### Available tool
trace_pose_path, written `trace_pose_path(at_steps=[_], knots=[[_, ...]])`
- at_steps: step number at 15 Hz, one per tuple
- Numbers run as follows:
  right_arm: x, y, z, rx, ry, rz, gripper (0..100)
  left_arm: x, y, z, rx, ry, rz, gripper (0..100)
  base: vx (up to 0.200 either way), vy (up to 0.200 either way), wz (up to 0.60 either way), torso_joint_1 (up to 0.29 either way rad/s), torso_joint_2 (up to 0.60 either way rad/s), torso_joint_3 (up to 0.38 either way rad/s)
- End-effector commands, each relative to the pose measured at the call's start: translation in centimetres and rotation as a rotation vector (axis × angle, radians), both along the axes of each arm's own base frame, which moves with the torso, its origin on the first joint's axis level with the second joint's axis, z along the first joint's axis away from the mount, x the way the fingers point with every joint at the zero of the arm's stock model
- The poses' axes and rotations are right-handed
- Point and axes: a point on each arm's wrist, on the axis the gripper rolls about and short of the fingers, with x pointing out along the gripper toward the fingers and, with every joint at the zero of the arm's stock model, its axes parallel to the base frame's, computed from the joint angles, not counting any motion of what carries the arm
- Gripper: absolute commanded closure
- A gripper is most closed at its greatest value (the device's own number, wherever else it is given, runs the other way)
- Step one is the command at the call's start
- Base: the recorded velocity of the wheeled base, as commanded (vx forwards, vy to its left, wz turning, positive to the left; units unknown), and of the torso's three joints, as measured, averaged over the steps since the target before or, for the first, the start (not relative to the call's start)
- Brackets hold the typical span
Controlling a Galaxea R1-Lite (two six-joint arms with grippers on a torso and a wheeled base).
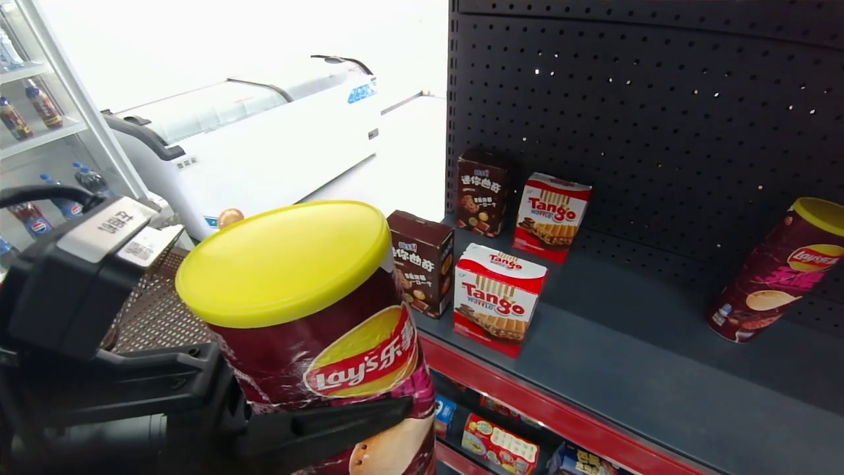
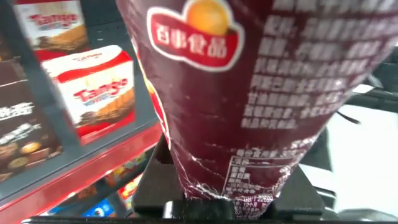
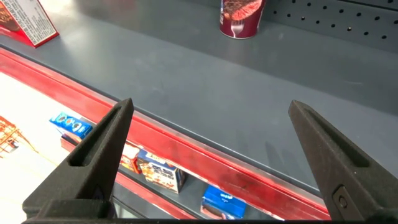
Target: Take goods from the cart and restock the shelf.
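My left gripper is shut on a dark red chip can with a yellow lid, held upright in the near left of the head view, in front of the shelf's front edge. The same chip can looms close in the left wrist view. The dark shelf board with a red front lip carries two brown cookie boxes, two red-and-white wafer boxes and a second chip can standing upright near the pegboard at the right. My right gripper stands open over the shelf's front edge, nothing between its fingers.
A mesh cart basket lies behind the left arm. A white chest freezer and a drinks fridge stand at the far left. A lower shelf under the red lip holds packaged goods. Bare shelf board lies between the wafer boxes and the second can.
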Motion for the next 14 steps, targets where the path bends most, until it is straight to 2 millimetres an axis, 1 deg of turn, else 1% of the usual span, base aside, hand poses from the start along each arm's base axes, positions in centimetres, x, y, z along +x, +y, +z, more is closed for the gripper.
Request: trace_pose_path(at_steps=[1, 10, 14], knots=[[0.01, 0.00, 0.01, 0.000, 0.000, 0.000, 0, 0.07, -0.02, 0.01, 0.000, 0.001, 0.000, 100, 0.000, 0.000, -0.60, 0.007, 0.00, 0.002], [0.00, 0.00, 0.01, 0.000, -0.001, 0.000, 0, 0.11, 0.00, 0.05, -0.001, 0.000, 0.007, 100, 0.000, 0.000, -0.60, 0.004, 0.00, 0.002], [0.00, 0.00, 0.01, 0.000, -0.001, 0.000, 0, 0.09, 0.02, -0.08, 0.002, 0.005, 0.009, 100, 0.000, 0.000, 0.00, 0.000, 0.00, 0.000]])
